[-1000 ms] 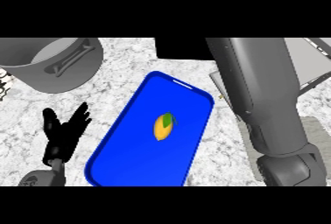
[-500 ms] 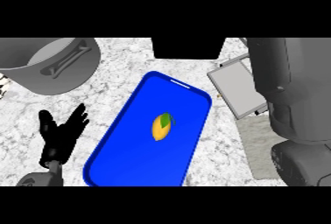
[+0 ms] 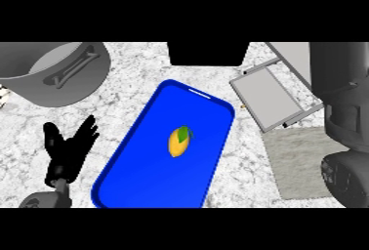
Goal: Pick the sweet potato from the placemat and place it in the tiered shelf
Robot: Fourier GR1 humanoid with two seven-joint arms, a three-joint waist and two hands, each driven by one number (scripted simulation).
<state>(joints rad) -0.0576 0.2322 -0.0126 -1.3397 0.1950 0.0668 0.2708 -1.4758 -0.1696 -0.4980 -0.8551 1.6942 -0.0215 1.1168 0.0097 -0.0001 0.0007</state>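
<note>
The small yellow-orange sweet potato with a green tip (image 3: 179, 140) sits mid-way on the long blue placemat (image 3: 144, 171), touched by nothing. Grey metal tiered shelf (image 3: 268, 97) is just right of it on the marbled surface (image 3: 137, 73). Left robot hand (image 3: 66, 149) rests open, holding nothing; right one's hidden.

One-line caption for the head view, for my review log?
Sweet potato lies untouched on the blue placemat; tiered shelf at upper right, left hand resting open.
</note>
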